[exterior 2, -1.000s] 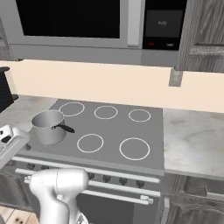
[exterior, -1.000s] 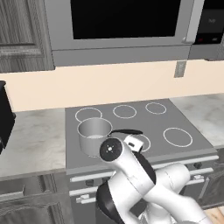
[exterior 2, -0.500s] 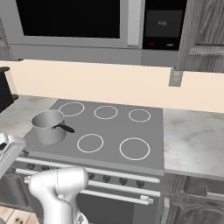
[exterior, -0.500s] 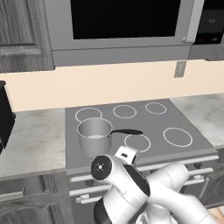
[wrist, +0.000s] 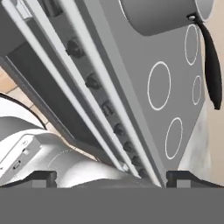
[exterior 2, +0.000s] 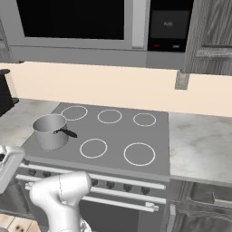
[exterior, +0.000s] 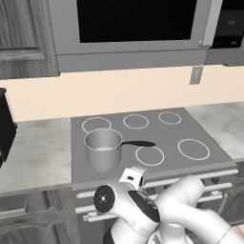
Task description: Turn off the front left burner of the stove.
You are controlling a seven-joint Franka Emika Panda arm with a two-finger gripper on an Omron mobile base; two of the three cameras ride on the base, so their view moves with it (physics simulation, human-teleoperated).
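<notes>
— How do your jaws stand?

— Spread wide, I'd say: my gripper (wrist: 111,179) shows one dark tip low at each side of the hand view, with nothing between them. Little of the fingers shows, so I hedge on the exact gap.

— And where are you?

— Low, before the stove (exterior: 190,164), looking slantwise along its silver bars (wrist: 94,83) and the row of knobs (wrist: 93,81).

— The front left burner?

— Under the saucepan (exterior: 103,148), I think; the pan stands at the cooktop's front left, its black handle (exterior: 138,143) pointing toward the ring (exterior: 149,155) just beside it.
</notes>
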